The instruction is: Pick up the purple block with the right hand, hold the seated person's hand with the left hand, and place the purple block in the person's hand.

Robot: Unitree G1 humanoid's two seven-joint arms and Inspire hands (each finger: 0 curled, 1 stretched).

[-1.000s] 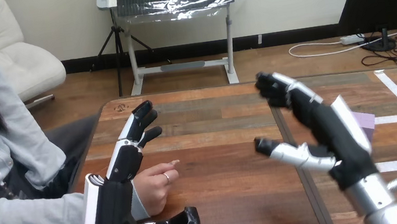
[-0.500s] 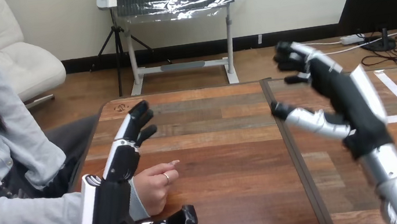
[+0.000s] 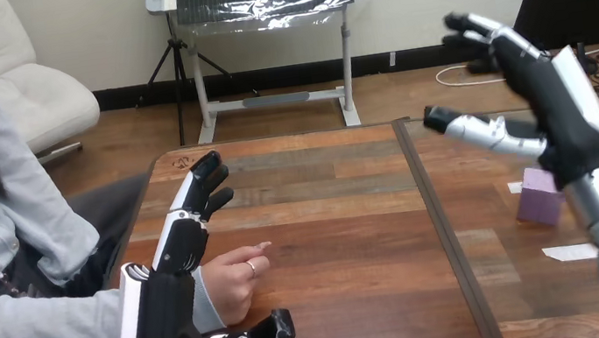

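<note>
Wooden plank table (image 3: 333, 244), dark seam running front to back; white tape strips (image 3: 577, 252) at right.

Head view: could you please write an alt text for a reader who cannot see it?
The robot's right hand is raised and open, not touching the purple block that lies on the wooden table at the right. At the left, its left hand is open beside the person's hand, which rests on the table, and does not grip it.
</note>
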